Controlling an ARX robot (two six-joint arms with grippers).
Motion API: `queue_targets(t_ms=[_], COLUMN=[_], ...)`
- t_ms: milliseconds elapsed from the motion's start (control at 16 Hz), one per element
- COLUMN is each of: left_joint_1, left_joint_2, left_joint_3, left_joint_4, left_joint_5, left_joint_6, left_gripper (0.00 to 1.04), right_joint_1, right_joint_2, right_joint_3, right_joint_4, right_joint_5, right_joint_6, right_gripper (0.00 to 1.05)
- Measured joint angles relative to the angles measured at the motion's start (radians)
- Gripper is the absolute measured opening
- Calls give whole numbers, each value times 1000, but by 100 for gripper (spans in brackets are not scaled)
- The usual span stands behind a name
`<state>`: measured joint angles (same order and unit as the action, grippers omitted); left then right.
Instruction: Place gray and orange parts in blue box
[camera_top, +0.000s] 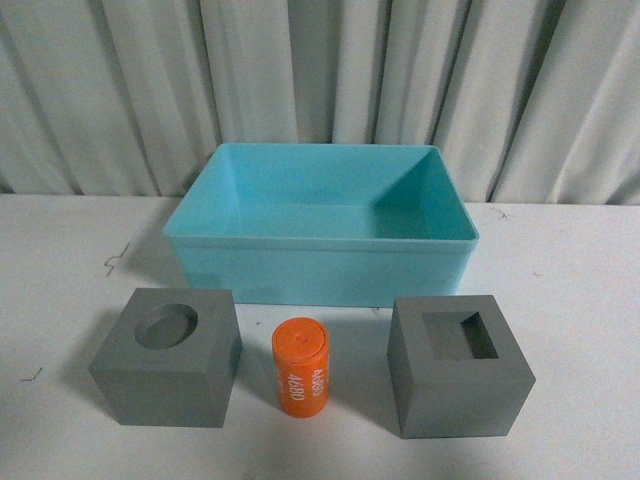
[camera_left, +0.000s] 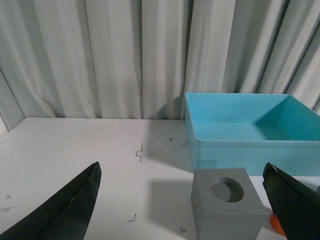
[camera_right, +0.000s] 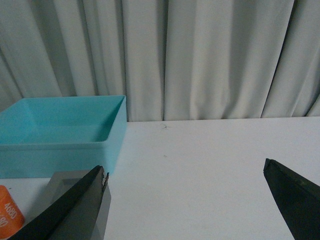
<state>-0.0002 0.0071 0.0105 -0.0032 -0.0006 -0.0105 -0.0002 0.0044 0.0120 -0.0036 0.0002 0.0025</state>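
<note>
White table (camera_top: 585, 300) and pale curtain (camera_top: 100, 90) surround us. Our left gripper (camera_left: 181, 167) and right gripper (camera_right: 184, 166) both hang with jaws wide apart, holding nothing. Just ahead of the left sits the round cube (camera_left: 227, 210); near the right, the square cube (camera_right: 62, 182); the cylinder (camera_top: 300, 380) stands between them. Beyond all three lies the box (camera_top: 320, 275), empty. We judge a shallow pinch could let a smooth cube slip, and a stray finger could topple the cylinder and send it rolling. We count two cubes, one cylinder, one box, two grippers.
</note>
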Motion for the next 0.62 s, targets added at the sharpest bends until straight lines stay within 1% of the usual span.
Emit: queue_targets(t_ms=[625], left_joint_1=[0], left_joint_2=[0], left_joint_3=[0], left_joint_4=[0], left_joint_5=[0], left_joint_6=[0], left_gripper=[98], right_joint_1=[0], right_joint_2=[1], right_joint_3=[0], right_joint_4=[-6], right_joint_5=[3], right_joint_6=[1], right_gripper=[98])
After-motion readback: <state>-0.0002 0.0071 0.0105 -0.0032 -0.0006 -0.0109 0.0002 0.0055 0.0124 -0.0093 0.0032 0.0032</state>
